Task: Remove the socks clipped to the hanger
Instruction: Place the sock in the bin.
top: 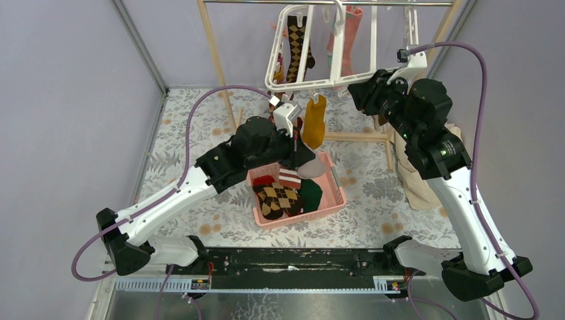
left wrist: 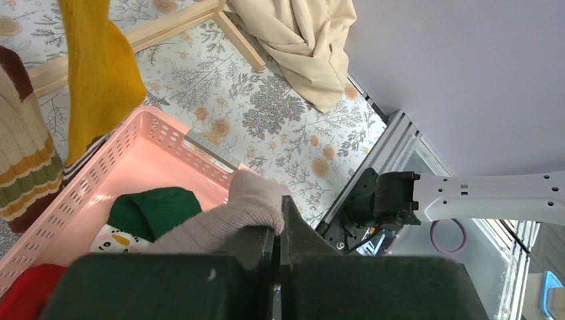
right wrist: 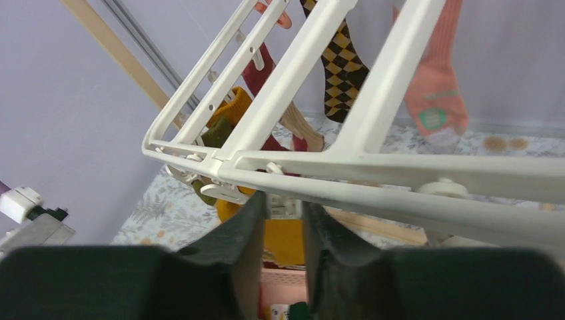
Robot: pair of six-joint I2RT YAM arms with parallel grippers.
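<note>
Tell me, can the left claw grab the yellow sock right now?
Probably not yet. The left claw is shut on a grey sock above the pink basket, so it must drop that first. The yellow sock hangs close by, with nothing seen between them.

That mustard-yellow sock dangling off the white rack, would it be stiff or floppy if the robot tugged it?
Probably floppy: the mustard sock hangs limp from the hanger. Likely light, since one small clip seems to carry it. It may swing or stretch before releasing, as only its top is held.
</note>
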